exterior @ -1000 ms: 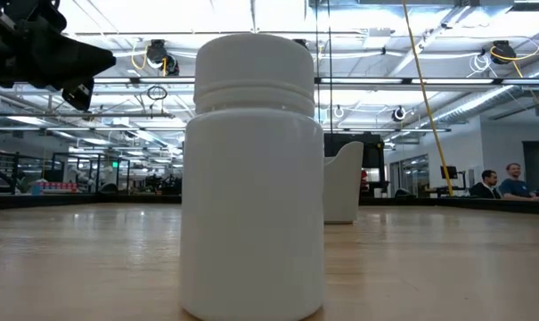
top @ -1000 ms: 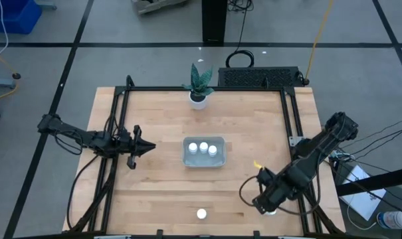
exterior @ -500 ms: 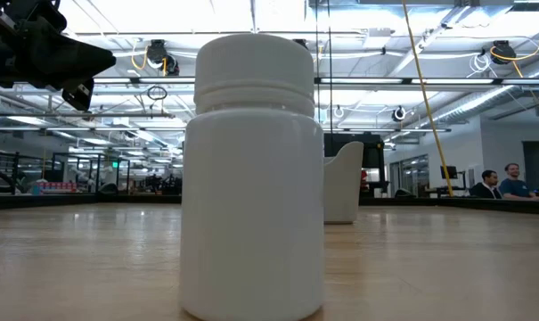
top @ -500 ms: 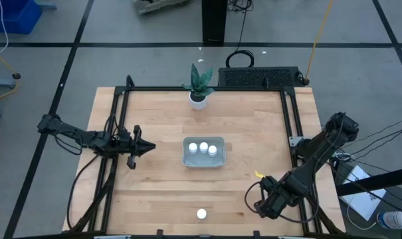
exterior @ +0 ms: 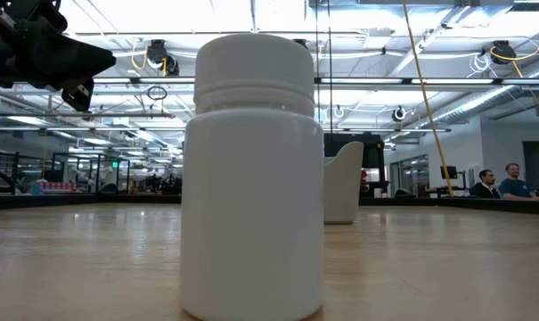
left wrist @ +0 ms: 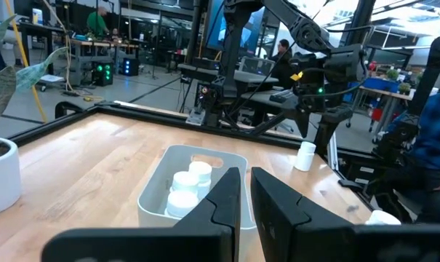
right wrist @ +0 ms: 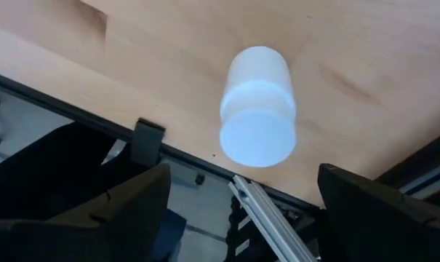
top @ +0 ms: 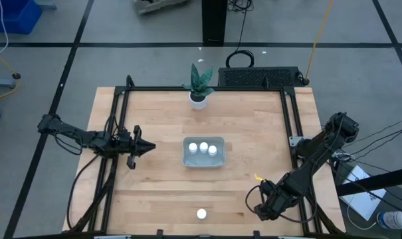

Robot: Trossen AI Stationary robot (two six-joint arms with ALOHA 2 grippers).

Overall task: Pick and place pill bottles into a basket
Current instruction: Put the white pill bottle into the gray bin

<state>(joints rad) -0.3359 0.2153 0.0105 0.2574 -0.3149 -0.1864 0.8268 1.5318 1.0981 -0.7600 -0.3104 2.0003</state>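
White pill bottle (right wrist: 257,106) stands below the right tool's (right wrist: 241,196) spread, untouching fingers.

The basket (top: 204,161), a shallow pale grey-blue tray with rounded corners, lies at the middle of the tabletop. Three pill bottles (top: 203,147) stand upright inside it in a short row, white caps up, close together. A fourth bottle (top: 201,214) stands upright (alone) well apart from the basket, toward the table's near edge. A fifth bottle (right wrist: 257,106), white with a round cap, stands near the table's edge, well off to the basket's right.
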